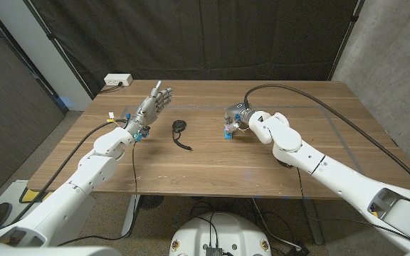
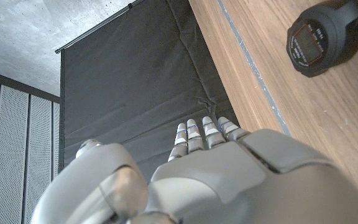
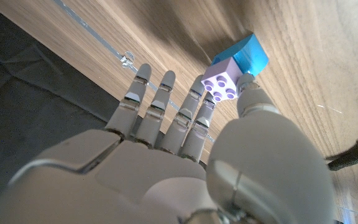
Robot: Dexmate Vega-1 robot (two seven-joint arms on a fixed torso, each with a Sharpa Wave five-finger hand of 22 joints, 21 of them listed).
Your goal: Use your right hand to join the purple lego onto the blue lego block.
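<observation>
Purple lego (image 3: 221, 81) is pinched by right hand (image 3: 185, 124) against blue lego block (image 3: 249, 55); left hand (image 1: 151, 105) is spread, empty; no writing legible

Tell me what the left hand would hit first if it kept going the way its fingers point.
Probably nothing on the table: the left hand points toward the far edge, beyond which hangs the black curtain. The stopwatch lies off to its side. Depth is unclear.

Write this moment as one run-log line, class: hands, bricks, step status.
right hand: pinches purple lego | purple lego: against blue lego block, seating unclear | left hand: open, off the table | stopwatch: mid-table, untouched
</observation>
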